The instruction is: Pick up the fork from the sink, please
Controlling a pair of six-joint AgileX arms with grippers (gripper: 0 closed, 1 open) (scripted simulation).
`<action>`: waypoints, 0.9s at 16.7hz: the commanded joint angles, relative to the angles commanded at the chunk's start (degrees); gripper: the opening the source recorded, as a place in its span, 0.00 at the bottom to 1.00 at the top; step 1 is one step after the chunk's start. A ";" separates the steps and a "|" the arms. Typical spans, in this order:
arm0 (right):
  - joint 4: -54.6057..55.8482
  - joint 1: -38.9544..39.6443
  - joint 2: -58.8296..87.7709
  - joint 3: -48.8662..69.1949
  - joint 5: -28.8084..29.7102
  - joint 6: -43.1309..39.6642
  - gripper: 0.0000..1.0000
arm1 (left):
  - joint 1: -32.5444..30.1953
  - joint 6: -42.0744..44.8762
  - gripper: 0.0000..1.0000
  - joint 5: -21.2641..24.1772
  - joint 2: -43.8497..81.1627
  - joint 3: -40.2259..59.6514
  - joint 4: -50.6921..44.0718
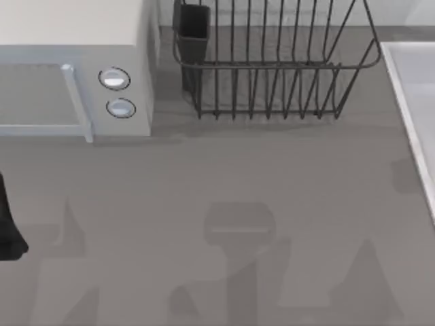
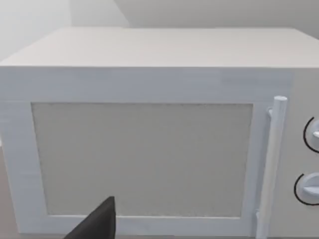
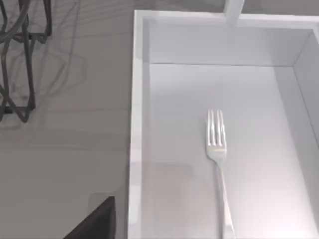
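- Top view: a white microwave (image 1: 75, 64) stands at the table's far left, a dark wire dish rack (image 1: 272, 64) sits behind the middle, and the sink (image 1: 411, 102) runs along the right edge. A dark part of the left arm (image 1: 8, 231) pokes in at the left edge, well away from the sink.
- Left wrist view: the camera faces the microwave door (image 2: 142, 159) with its upright handle (image 2: 271, 164) and two dials. One dark fingertip of the left gripper (image 2: 99, 224) is in sight; how far its jaws stand apart I cannot tell, and nothing shows in them.
- Right wrist view: the fork (image 3: 219, 169) lies flat on the sink floor (image 3: 179, 149), clear of the walls, its long axis running along the basin's length with the tines toward the far wall. One dark fingertip of the right gripper (image 3: 97, 224) hangs over the table just outside the rim (image 3: 135, 124); its opening I cannot tell, and nothing shows in its grip.
- The right arm is plainly the nearer. It likely needs to shift sideways across the rim, then descend with its jaws set across the handle.
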 joint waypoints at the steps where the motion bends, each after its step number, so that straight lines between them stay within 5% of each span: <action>1: -3.06 -0.49 5.82 5.16 0.01 -0.44 1.00 | 0.00 0.00 1.00 0.00 0.00 0.00 0.00; 15: -41.88 -6.69 79.28 70.60 0.21 -5.92 1.00 | 0.00 0.00 1.00 0.00 0.00 0.00 0.00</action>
